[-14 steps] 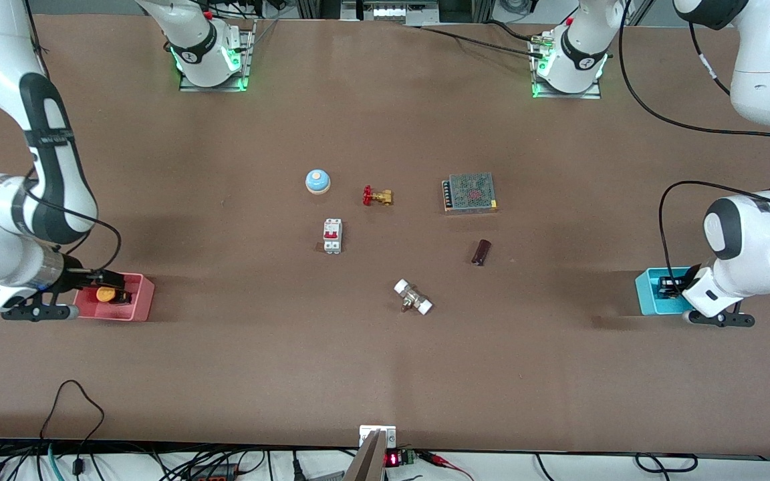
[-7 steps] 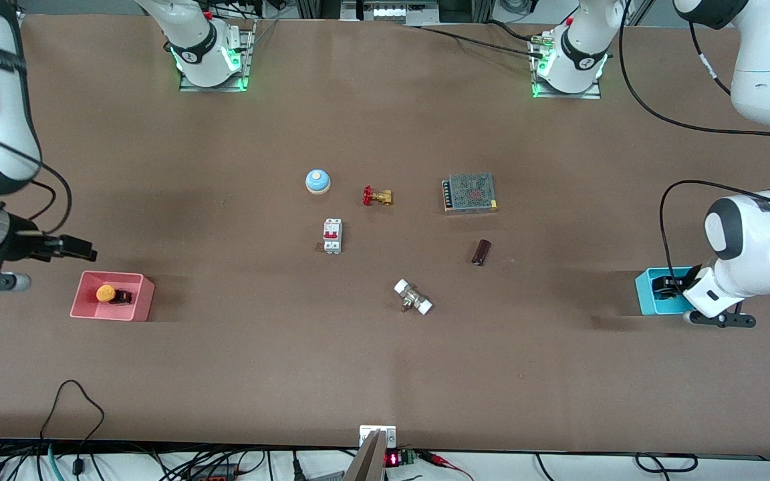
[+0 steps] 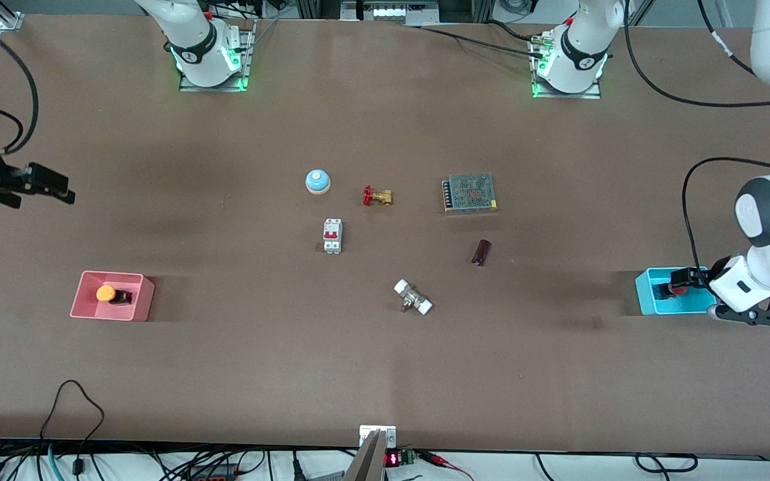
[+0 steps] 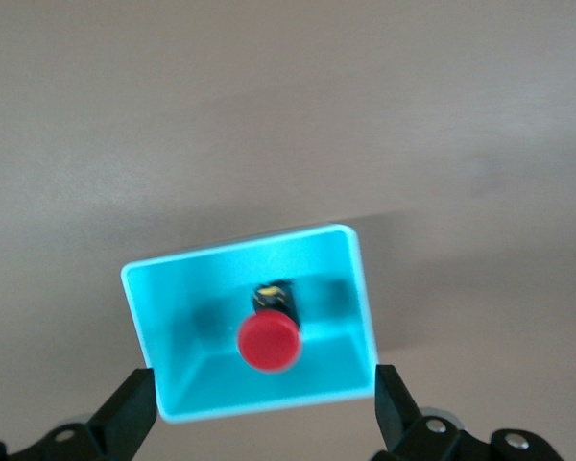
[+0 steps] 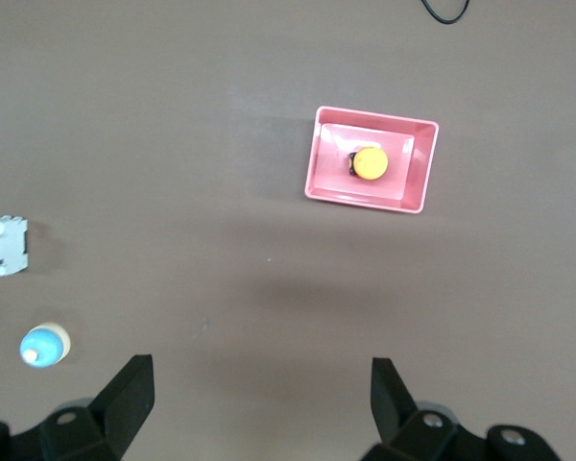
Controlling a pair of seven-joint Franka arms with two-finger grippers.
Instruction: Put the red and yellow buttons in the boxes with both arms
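The orange-yellow button (image 3: 105,293) lies in the pink box (image 3: 141,300) toward the right arm's end of the table. In the right wrist view the button (image 5: 371,162) lies in the box (image 5: 319,163). My right gripper (image 3: 47,184) is open and empty in the air over bare table, apart from the pink box; its own view shows it too (image 5: 259,394). The red button (image 3: 678,288) lies in the cyan box (image 3: 649,302) at the left arm's end. My left gripper (image 3: 684,276) is open and empty just above that box (image 4: 250,252) and button (image 4: 269,343).
In the middle of the table lie a blue bell (image 3: 317,181), a brass valve with a red handle (image 3: 377,196), a white breaker (image 3: 332,236), a meshed power supply (image 3: 470,192), a dark cylinder (image 3: 481,252) and a white-capped fitting (image 3: 413,297).
My right gripper rose out of the pink box and moved away, leaving the yellow button in it. My left gripper lifted off the cyan box, and the red button now shows inside.
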